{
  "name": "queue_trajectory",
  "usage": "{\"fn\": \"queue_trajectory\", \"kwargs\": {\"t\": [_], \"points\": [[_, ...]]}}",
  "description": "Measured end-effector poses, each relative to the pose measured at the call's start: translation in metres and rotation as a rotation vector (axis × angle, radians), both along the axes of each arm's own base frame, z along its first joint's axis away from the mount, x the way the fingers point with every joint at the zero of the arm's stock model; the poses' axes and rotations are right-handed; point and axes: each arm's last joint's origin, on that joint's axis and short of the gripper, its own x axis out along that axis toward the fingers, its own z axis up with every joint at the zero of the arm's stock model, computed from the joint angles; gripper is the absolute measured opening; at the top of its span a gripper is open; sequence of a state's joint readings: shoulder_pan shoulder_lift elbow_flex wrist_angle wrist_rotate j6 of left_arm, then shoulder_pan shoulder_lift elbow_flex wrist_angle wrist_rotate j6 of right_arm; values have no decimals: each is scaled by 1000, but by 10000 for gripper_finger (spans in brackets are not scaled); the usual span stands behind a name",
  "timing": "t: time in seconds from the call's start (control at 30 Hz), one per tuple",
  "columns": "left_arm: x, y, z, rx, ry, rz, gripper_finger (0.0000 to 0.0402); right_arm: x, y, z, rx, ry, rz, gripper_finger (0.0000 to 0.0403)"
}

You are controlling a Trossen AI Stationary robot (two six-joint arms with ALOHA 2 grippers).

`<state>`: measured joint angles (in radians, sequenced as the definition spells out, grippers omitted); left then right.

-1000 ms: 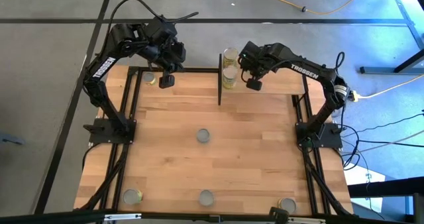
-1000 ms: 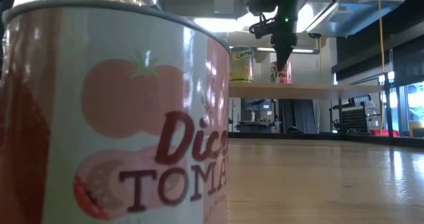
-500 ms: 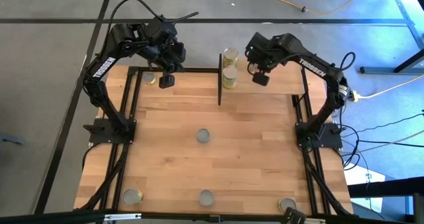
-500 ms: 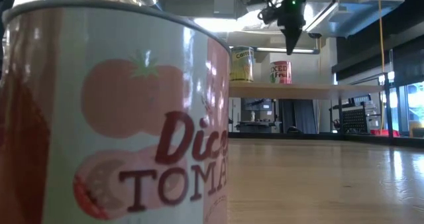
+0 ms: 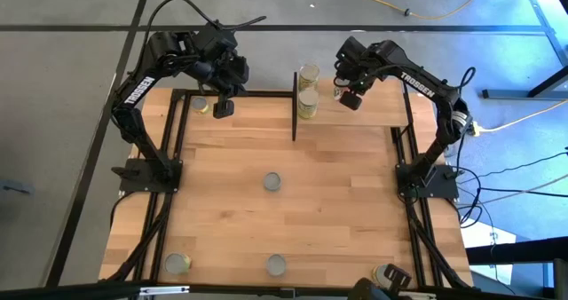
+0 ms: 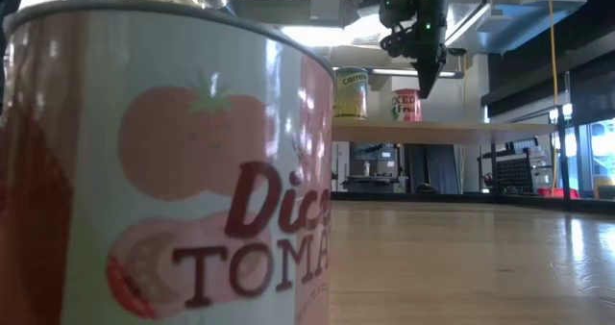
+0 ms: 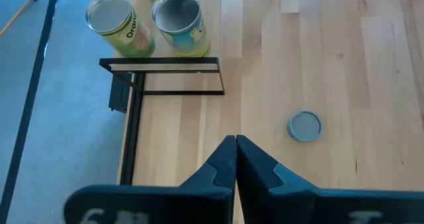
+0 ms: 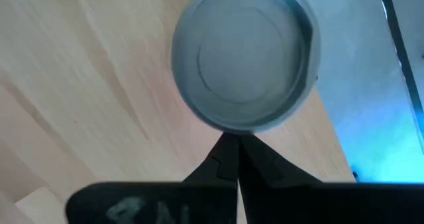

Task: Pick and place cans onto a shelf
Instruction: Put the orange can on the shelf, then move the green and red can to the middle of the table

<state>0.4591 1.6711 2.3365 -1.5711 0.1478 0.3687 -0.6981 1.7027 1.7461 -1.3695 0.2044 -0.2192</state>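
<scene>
Red can [image 6: 406, 105] is standing upright on the shelf [image 5: 373, 112], silver top [image 8: 244, 56] sitting directly under the right tool [image 8: 231, 144]. That tool [image 5: 351, 98] is hanging just above it, fingers pressed together, gripping nothing. Two yellow cans [image 5: 307, 90] are sitting just beside it by the shelf's divider. Left tool [image 5: 223, 107] is hovering over the counter's [image 5: 337, 211] far-left corner, also closed and empty, near another can [image 5: 201, 105].

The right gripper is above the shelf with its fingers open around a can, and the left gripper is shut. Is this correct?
Not quite: the right gripper is shut, above the can on the shelf, not around it, as the right wrist view shows. The left gripper is shut.
</scene>
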Motion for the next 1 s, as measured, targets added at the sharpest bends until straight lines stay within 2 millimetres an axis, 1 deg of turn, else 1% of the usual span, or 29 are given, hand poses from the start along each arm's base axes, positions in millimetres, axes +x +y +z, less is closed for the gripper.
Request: {"fn": "queue_trajectory", "kwargs": {"t": [0.1, 0.3, 0.5, 0.67, 0.73, 0.83, 1.0], "points": [[0, 0, 0, 0, 0, 0, 0, 2, -2, -7, 32, -41, 9, 0], [0, 0, 0, 0, 0, 0, 0, 7, -6, -15, 10, -78, 37, 0], [0, 0, 0, 0, 0, 1, 0, 11, -9, -15, -19, -108, 44, 0], [0, 0, 0, 0, 0, 2, 0, 7, -6, -15, 12, -71, 56, 0], [0, 0, 0, 5, 3, 8, 0, 6, -1, -9, 31, -52, 76, 0], [0, 1, 0, 1, 4, 33, 0, 3, 9, 8, 40, -43, 96, 0], [-1, 2, 0, -44, -2, 165, 0, -2, 26, 33, 40, -91, 144, 0]]}}
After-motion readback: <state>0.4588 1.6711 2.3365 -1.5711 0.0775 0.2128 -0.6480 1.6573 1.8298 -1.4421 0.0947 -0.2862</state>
